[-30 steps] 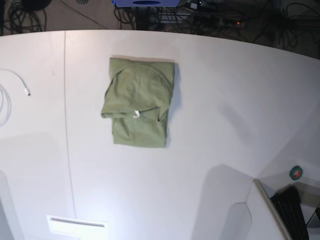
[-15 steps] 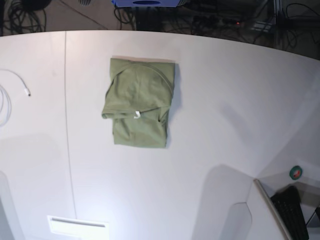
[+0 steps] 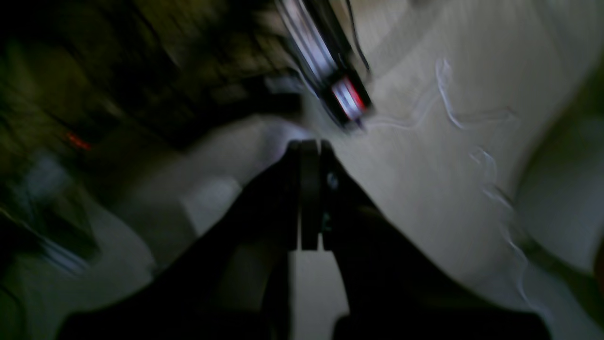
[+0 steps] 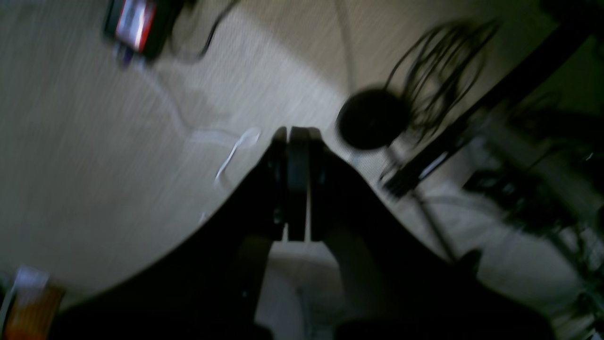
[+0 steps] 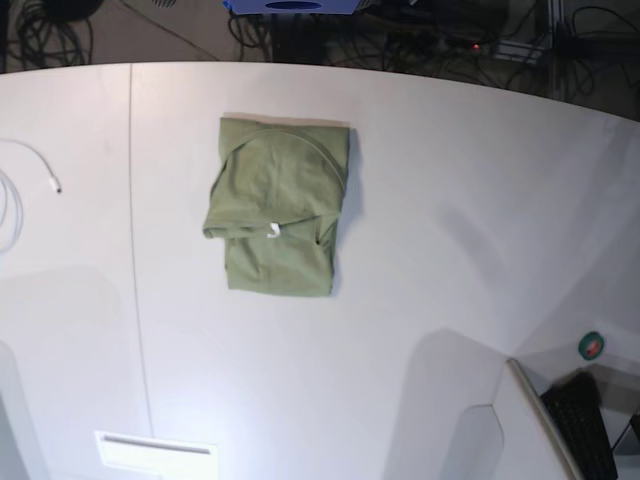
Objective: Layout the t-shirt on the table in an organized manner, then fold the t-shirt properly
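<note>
Base view shows the olive-green cloth t-shirt (image 5: 279,207) folded compactly mid-bench on the smooth white bench (image 5: 450,250), long axis running near-to-far. Neither arm appears there; wrist views show left end effector (image 3: 309,198) and right end effector (image 4: 297,189) closed, empty, away from it.

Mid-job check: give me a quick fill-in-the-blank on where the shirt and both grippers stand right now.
1. The t-shirt lies folded on the ____.
2. The left gripper has its jaws ____.
3. The right gripper holds ____.
4. The white cable lies near the table's ____ edge in the base view.

Missing words: table; shut; nothing; left
</note>
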